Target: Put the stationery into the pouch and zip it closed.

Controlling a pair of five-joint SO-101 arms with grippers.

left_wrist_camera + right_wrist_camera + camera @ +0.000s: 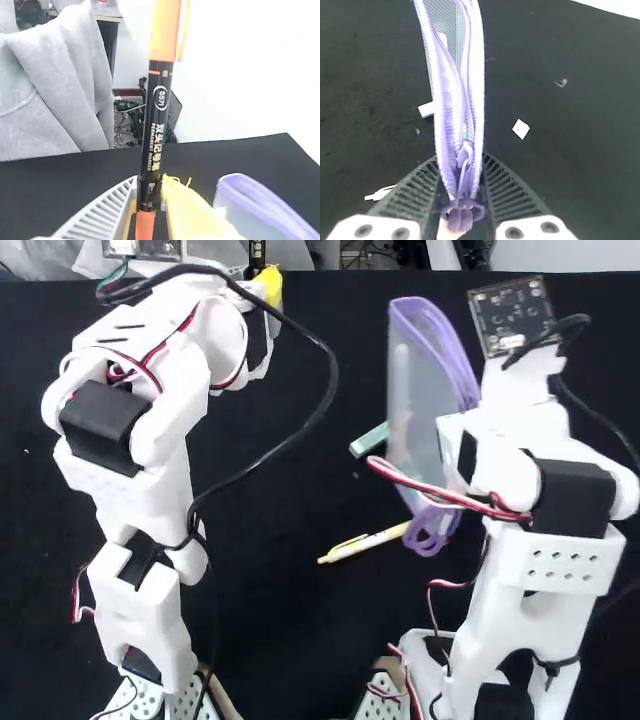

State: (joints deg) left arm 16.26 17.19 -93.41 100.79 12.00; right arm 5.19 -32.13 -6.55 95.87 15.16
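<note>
My right gripper is shut on the zipper end of a translucent pouch with purple trim, holding it upright on edge above the black table. In the high view the pouch stands beside the right gripper, and a pale stick-like item shows through its wall. My left gripper is shut on a black marker with an orange cap, raised high at the table's far side, to the left of the pouch. A yellow pen lies on the table.
A small green block lies just left of the pouch. One small white piece lies on the table to the right of the pouch. A black cable hangs from the left arm. A grey garment hangs behind the table.
</note>
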